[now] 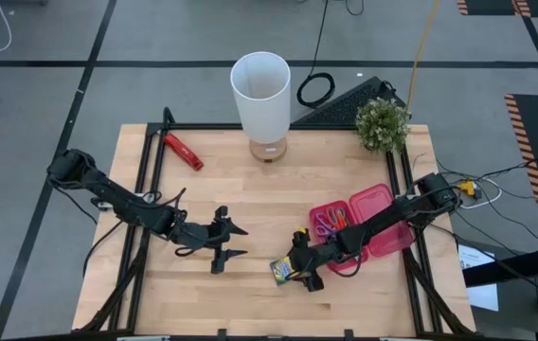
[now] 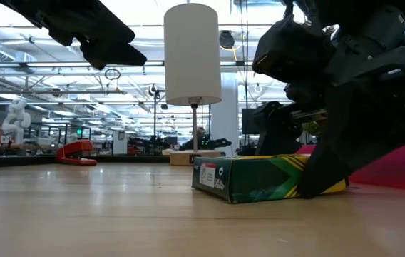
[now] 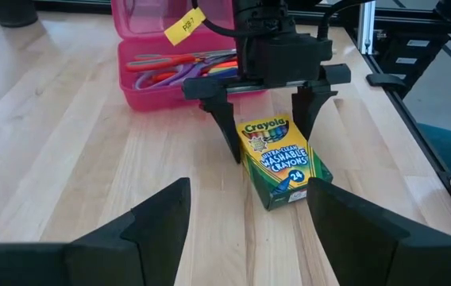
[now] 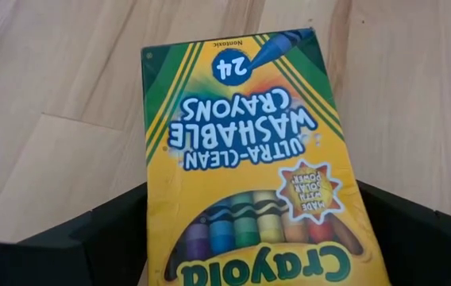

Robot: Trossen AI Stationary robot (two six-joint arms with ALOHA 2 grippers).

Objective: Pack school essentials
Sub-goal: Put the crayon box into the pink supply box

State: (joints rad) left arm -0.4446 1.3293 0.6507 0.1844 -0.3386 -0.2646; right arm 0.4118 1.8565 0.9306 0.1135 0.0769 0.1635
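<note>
Right gripper [image 3: 269, 131] straddles the yellow-green cardboard crayon box [image 3: 279, 160] lying flat on the wooden bench [image 1: 250, 204].
Its jaws flank the box's far end, hiding it; contact is unclear. Left gripper [image 1: 234, 242] hovers left, jaws wide.

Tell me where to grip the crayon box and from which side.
Grip the crayon box across its two long side edges, coming down from above: it lies flat on the table, label up. The right claw already straddles it that way.

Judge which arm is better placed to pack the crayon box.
Right. The right pincer already straddles the crayon box beside the pink case. The left pincer hovers open, farther off.
</note>
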